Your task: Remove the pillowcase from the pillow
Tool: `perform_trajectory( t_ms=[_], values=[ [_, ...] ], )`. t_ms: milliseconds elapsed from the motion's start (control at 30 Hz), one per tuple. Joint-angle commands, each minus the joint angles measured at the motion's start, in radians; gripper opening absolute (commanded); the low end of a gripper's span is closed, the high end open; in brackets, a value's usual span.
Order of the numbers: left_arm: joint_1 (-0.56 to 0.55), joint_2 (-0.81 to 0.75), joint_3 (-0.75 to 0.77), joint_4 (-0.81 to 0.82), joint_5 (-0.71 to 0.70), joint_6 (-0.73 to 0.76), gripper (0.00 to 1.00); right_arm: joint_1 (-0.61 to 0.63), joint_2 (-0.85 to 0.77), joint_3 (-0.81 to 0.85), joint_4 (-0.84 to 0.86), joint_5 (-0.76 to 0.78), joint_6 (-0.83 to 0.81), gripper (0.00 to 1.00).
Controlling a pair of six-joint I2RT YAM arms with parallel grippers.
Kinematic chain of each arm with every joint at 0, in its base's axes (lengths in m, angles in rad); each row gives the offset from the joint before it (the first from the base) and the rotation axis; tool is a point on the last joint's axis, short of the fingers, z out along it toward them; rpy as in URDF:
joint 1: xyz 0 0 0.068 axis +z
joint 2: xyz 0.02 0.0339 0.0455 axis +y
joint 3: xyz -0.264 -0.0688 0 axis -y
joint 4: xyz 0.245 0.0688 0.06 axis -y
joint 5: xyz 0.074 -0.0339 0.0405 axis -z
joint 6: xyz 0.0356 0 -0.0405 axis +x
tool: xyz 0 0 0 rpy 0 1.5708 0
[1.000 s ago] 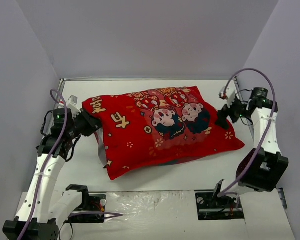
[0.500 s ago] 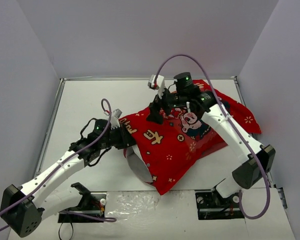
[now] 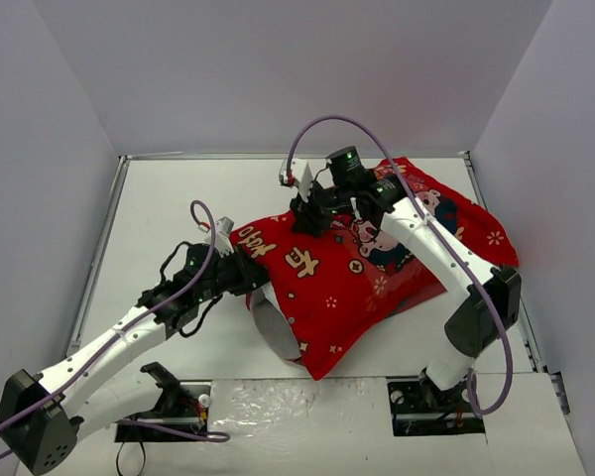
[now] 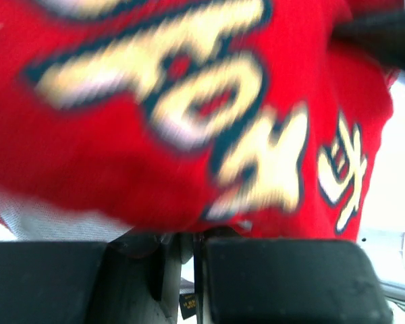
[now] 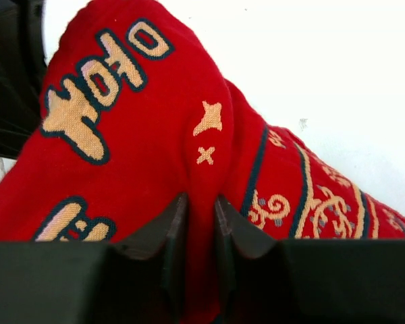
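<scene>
White table (image 3: 169, 208) boxed by pale grey walls (image 3: 278, 69), red pillowcase (image 3: 347, 283) lying rumpled across it, left gripper (image 3: 252, 278) clamped on its edge, right gripper (image 3: 312, 219) pinching a fold.

The pillowcase (image 3: 377, 268) lies crumpled and slanted across the middle and right of the desk (image 3: 178, 218). It is bright red with its printed face up: gold characters toward the left end, two cartoon children toward the far right, small flowers scattered between. It is still on the pillow (image 3: 274, 332), and its grey lining shows at the open mouth at the near-left end. My left tool (image 3: 246, 280) is clamped on the fabric at that mouth's edge, and my right tool (image 3: 312, 220) pinches a raised fold of red cloth at the far-left corner.
</scene>
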Motion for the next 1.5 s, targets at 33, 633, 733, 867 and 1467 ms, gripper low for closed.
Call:
perform_trajectory(
  t_ms=[33,633,733,867,1467],
  values=[
    [-0.014,-0.067,-0.013,0.091,-0.013,-0.040,0.02,-0.050,0.032,0.058,-0.004,-0.004,-0.004,0.06],
    [-0.026,-0.389,-0.103,-0.201,-0.073,-0.078,0.02,-0.288,0.015,-0.012,0.287,0.272,0.225,0.00],
    [-0.026,-0.440,-0.103,-0.264,-0.085,-0.078,0.02,-0.315,0.003,-0.026,0.321,0.263,0.251,0.00],
    [-0.026,-0.515,-0.067,-0.362,-0.140,-0.064,0.02,-0.364,0.000,-0.073,0.347,0.318,0.214,0.00],
    [-0.023,-0.352,0.205,-0.359,-0.516,-0.035,0.02,-0.475,-0.260,-0.327,0.177,-0.366,-0.136,0.38]
  ],
)
